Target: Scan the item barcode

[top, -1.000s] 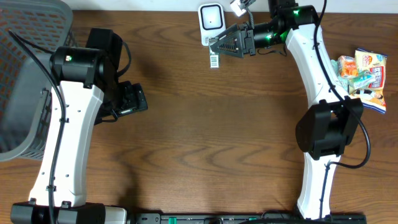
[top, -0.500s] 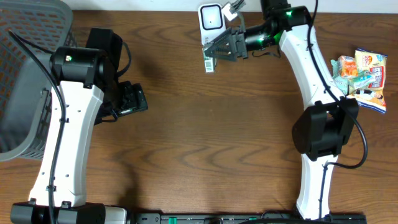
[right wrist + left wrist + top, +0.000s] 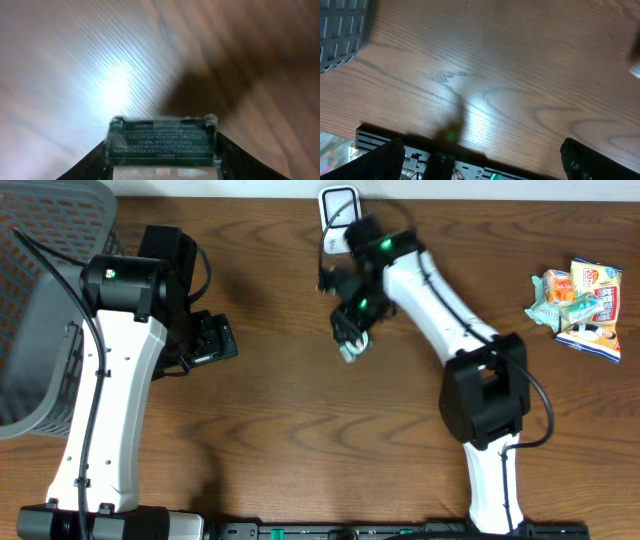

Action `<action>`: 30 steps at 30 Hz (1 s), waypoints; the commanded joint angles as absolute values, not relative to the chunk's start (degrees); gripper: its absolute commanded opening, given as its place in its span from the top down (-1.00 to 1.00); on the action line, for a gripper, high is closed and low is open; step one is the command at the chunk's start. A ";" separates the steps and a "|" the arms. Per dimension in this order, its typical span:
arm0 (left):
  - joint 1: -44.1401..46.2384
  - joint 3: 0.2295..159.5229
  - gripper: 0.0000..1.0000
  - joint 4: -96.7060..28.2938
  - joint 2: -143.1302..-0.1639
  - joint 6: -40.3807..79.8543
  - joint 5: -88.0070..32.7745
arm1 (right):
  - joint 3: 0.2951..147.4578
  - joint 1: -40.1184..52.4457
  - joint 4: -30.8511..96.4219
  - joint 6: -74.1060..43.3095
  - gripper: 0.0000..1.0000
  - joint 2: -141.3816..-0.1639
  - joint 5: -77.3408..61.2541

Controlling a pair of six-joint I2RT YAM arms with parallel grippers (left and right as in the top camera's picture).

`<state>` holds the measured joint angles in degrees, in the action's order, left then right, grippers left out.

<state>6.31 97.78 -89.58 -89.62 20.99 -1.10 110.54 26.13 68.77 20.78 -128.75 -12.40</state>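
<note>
**Barcode scan under way:** The right tool [image 3: 351, 332] holds a small box above the surface [image 3: 300, 430]. It sits a little way in from the middle of the far edge, where the white scanner [image 3: 340, 206] stands. The right wrist view shows the tool's fingers [image 3: 92, 164] clamped on the box's two sides.

The box hangs near the scanner but apart from it, and does not appear to face the scanner's window. The step in hand therefore looks like lowering the box from the scanner to the surface. Whether a read has registered cannot be told from these views.

On that reading, the next move calls for lowering the box the rest of the way to the surface. It must then be set down without slipping in the grip. No barcode shows in any view.

The box is small but has some thickness. A dark panel carries lines of small white print, apparently a warning notice, which does not read the right way round to the wrist camera. From above, the box is only a pale sliver under the tool.

The left tool [image 3: 213, 340] waits over the left half of the surface, its fingers wide apart and holding nothing. A grey basket [image 3: 30, 330] sits at the far left corner, and snack bags [image 3: 577, 305] lie by the right edge.
</note>
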 commanded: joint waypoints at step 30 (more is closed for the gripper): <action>6.17 97.71 -0.96 -89.73 -89.84 21.12 -0.38 | 109.62 25.15 65.04 -12.21 -0.65 -126.74 -18.20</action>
